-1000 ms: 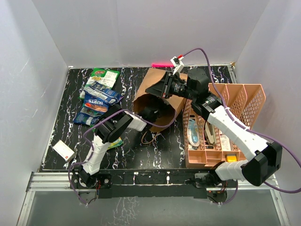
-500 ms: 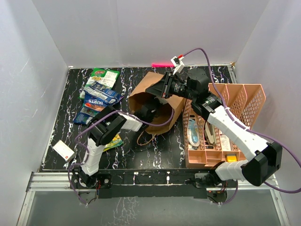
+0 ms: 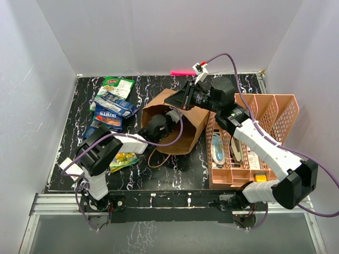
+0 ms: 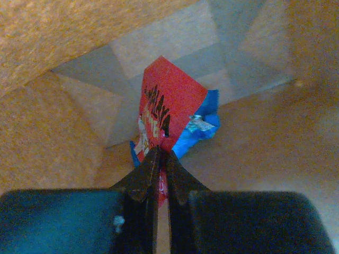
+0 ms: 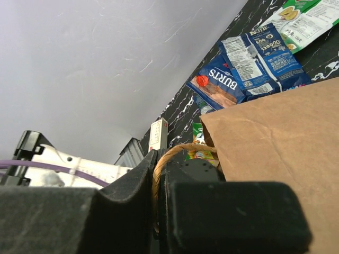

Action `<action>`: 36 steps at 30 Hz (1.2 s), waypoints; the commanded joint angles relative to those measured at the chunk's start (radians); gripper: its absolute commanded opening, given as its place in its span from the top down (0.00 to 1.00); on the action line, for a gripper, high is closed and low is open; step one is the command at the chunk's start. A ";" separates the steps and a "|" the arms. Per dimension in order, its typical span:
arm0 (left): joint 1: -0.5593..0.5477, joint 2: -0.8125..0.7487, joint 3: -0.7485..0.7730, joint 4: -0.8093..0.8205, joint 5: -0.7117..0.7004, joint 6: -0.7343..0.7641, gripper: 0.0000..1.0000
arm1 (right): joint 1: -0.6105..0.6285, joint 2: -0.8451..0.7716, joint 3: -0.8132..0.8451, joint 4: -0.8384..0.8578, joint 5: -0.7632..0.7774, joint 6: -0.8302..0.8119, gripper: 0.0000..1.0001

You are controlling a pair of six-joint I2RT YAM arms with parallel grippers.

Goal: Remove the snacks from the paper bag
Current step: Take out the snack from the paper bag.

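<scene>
Red packet (image 4: 169, 106) lengthwise toward bag (image 4: 53, 42) bottom

The paper bag (image 3: 193, 124) is brown and creased. It lies tilted, with its mouth open toward the left. Deep inside, near the folded bottom, is a red packet (image 4: 170, 103), its lower edge pinched by the left gripper (image 4: 161, 154), with a blue packet behind it. Outside, left of the bag, lie a green-white packet (image 3: 117, 84), a blue packet (image 3: 116, 101), a BURTS packet (image 3: 108, 117) and a yellow-green packet (image 3: 123, 160).

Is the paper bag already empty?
No, the left wrist view shows a red packet inside the paper bag, pinched by the left gripper, and a blue packet behind it.
</scene>
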 commanded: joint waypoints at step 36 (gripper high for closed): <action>-0.044 -0.949 -0.126 -0.828 0.393 -0.461 1.00 | -0.081 0.079 0.092 0.078 0.060 -0.115 0.92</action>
